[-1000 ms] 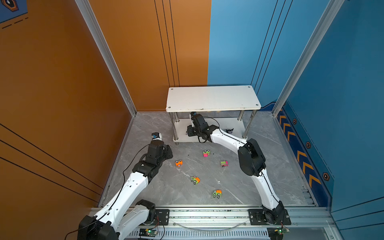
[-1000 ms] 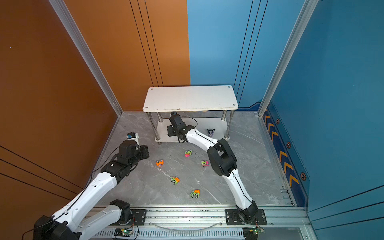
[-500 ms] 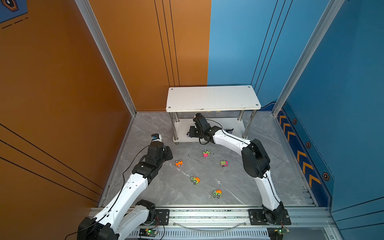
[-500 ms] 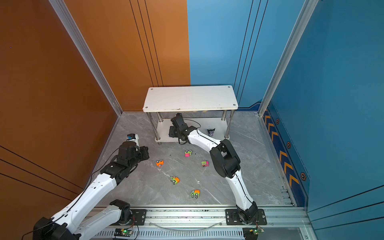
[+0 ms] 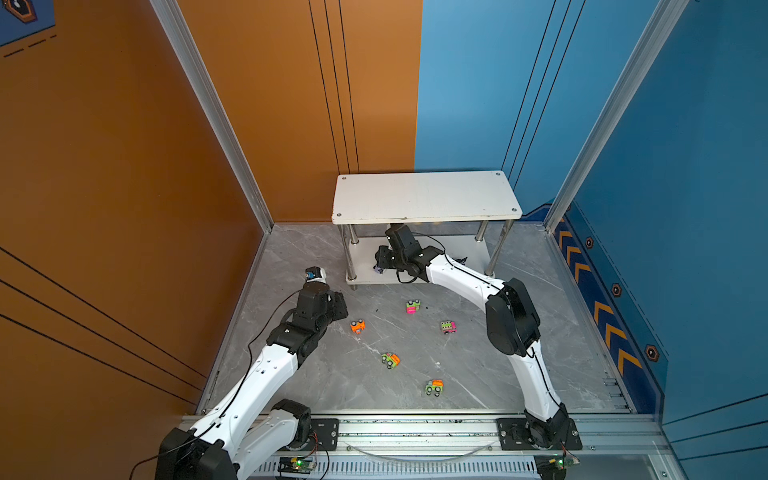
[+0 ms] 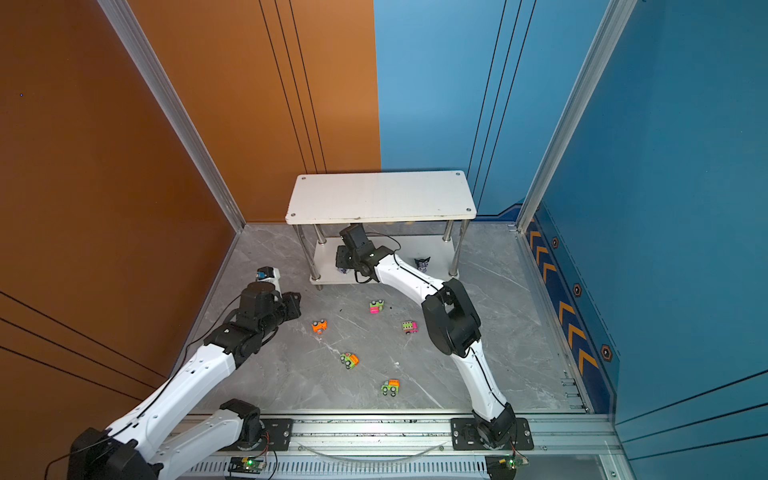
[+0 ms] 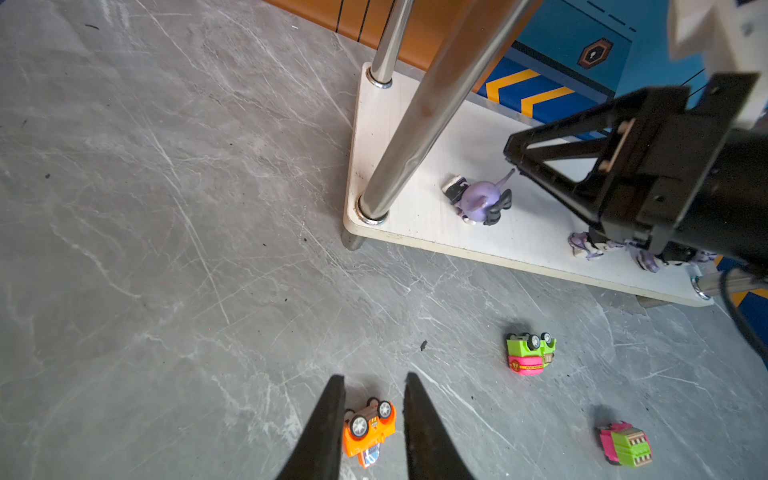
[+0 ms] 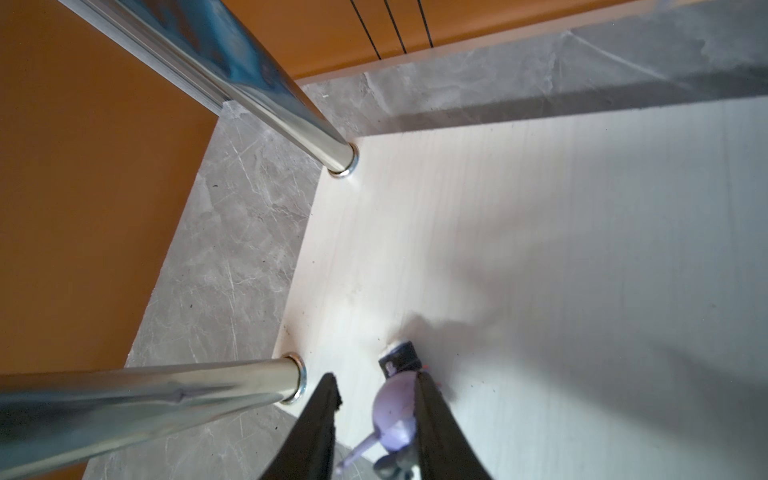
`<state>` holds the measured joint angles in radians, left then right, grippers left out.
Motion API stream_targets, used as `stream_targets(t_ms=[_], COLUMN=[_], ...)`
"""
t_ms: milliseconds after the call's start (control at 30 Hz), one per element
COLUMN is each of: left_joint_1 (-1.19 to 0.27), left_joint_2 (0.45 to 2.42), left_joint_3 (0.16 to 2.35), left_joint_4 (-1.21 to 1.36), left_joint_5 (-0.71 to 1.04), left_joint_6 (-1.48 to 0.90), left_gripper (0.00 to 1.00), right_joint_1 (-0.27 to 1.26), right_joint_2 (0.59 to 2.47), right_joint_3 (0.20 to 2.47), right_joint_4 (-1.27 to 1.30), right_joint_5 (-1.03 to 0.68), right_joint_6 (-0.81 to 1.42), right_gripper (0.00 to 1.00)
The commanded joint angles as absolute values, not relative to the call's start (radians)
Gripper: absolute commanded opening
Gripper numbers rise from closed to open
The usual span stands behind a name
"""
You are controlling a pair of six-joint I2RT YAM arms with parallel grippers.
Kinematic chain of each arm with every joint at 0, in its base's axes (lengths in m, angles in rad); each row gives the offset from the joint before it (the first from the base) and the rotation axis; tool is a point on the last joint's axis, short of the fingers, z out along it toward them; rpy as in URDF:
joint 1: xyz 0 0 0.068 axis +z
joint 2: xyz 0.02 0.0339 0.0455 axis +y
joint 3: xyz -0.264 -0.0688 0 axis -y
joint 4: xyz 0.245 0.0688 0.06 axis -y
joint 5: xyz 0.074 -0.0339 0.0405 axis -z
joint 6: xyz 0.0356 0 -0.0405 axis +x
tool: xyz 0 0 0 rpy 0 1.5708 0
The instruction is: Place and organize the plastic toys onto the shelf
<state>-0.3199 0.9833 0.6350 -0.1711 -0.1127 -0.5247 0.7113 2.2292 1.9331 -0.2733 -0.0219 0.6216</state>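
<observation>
Hovers near orange car (image 7: 368,428) at lower centre with unclenched left gripper (image 7: 374,376), seemingly for a pick; flanks purple figurine (image 8: 392,411) lying on shelf (image 8: 540,249) with released right gripper (image 8: 376,376).

Top views: we look steeply down from high at the front on the whole worktop (image 5: 478,374) and shelf (image 5: 424,195). Wrist views: we sit close, both sharing the shelf's lower tier.
</observation>
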Motion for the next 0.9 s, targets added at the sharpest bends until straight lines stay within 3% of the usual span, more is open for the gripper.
stream_targets(t_ms=[0,200,367,467,867], left_joint_1=[-0.338,-0.385,-0.45,-0.487,-0.539], left_joint_2=[1.001,1.052,1.117,1.164,1.393], left_joint_3=[0.641,0.662,0.692,0.711,0.821], left_joint_4=[-0.146,-0.11,-0.066,-0.029,0.125], left_joint_5=[-0.094,-0.094,-0.1,-0.102,-0.071], left_joint_6=[-0.523,-0.521,-0.516,-0.514,-0.488], left_gripper=[0.28,0.18,0.0,0.0,0.0], right_joint_1=[0.708,0.707,0.708,0.707,0.684], right_joint_2=[2.238,2.216,2.21,2.207,2.246], right_joint_3=[1.966,1.967,1.955,1.935,1.932], right_joint_4=[-0.328,-0.356,-0.372,-0.359,-0.281], right_joint_5=[0.013,0.051,0.059,0.055,0.016], right_joint_6=[0.584,0.533,0.5,0.493,0.448], right_gripper=[0.39,0.39,0.1,0.01,0.0])
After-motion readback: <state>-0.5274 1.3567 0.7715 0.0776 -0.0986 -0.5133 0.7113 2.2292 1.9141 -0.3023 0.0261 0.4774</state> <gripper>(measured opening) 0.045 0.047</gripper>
